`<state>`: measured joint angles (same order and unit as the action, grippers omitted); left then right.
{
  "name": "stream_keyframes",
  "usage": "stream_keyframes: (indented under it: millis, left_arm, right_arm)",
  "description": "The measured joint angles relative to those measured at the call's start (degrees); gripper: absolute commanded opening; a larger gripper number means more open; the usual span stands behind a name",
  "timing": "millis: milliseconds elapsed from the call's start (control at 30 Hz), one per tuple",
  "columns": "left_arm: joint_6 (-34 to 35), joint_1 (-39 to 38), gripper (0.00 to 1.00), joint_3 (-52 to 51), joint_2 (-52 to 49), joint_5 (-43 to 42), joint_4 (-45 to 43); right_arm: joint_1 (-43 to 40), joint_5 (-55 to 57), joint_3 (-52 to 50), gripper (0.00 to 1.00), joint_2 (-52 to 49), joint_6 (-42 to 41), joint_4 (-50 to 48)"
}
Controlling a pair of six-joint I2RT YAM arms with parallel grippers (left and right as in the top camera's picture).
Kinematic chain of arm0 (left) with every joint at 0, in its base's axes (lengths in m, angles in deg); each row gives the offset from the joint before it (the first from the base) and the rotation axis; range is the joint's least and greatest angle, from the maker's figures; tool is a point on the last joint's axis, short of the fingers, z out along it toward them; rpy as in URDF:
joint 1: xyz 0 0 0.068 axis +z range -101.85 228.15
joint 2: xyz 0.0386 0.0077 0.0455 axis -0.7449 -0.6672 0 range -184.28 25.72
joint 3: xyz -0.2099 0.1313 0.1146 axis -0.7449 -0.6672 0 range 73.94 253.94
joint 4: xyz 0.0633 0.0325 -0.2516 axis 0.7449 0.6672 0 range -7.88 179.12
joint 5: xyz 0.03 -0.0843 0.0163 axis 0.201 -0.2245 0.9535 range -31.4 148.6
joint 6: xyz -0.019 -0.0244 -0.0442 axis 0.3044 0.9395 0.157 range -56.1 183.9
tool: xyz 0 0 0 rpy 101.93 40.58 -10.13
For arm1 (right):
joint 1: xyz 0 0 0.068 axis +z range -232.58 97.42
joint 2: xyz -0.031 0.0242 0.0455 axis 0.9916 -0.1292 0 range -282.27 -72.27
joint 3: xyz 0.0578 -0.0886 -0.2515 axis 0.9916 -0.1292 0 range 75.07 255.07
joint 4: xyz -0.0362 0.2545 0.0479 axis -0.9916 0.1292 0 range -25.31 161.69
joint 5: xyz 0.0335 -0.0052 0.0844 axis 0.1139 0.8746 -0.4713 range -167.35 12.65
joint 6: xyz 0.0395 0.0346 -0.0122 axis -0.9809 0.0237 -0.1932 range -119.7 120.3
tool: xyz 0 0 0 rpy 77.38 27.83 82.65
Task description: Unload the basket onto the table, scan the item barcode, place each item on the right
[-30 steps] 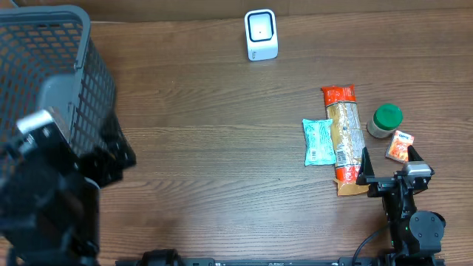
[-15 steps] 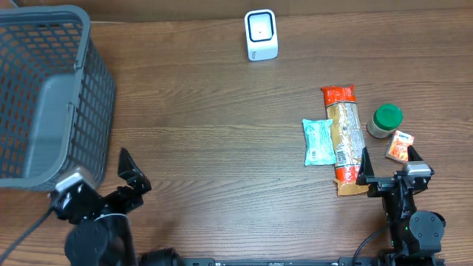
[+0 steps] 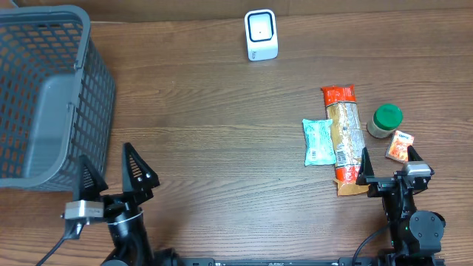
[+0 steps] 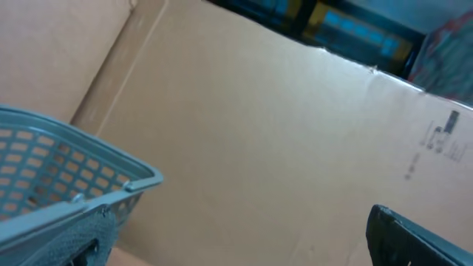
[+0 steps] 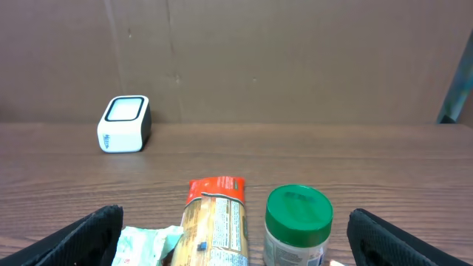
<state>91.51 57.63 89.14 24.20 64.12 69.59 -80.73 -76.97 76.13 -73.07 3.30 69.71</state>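
Wood-grain table fills the overhead view, backed by a plain cardboard wall in the right wrist view.

At the near right edge we see the right gripper with its fingers spread wide and nothing between them. Just beyond it lie the goods. A long packet runs near to far, and its near end sits just beside the gripper's left-hand finger. This packet has red ends and a tan middle with a white label whose print is too small for us to read. A teal packet lies flat and touches its left side. To the right of the long packet a jar with a green lid stands upright. A small orange box lies near the jar, just beside the gripper's other finger.

Far off to the left of these, well apart, stands the white scanner.

At the near left, the left gripper also stands wide and bare, just beside the near right corner of a grey basket.
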Motion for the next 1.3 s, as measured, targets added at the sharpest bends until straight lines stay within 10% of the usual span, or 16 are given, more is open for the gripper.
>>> stream_keyframes:
  millis: [533,867,1300]
  left_arm:
    - [4.0,-0.9,1.0,-14.0,0.5,-0.6,-0.6]
    - [3.5,-0.9,1.0,-14.7,0.6,-0.6,15.3]
    - [-15.7,-2.9,1.0,-14.7,0.7,-3.0,16.9]
  right_arm:
    - [0.0,0.0,0.0,1.0,0.0,0.0,0.0]
    - [0.0,0.0,0.0,1.0,0.0,0.0,0.0]
    - [0.0,0.0,0.0,1.0,0.0,0.0,0.1]
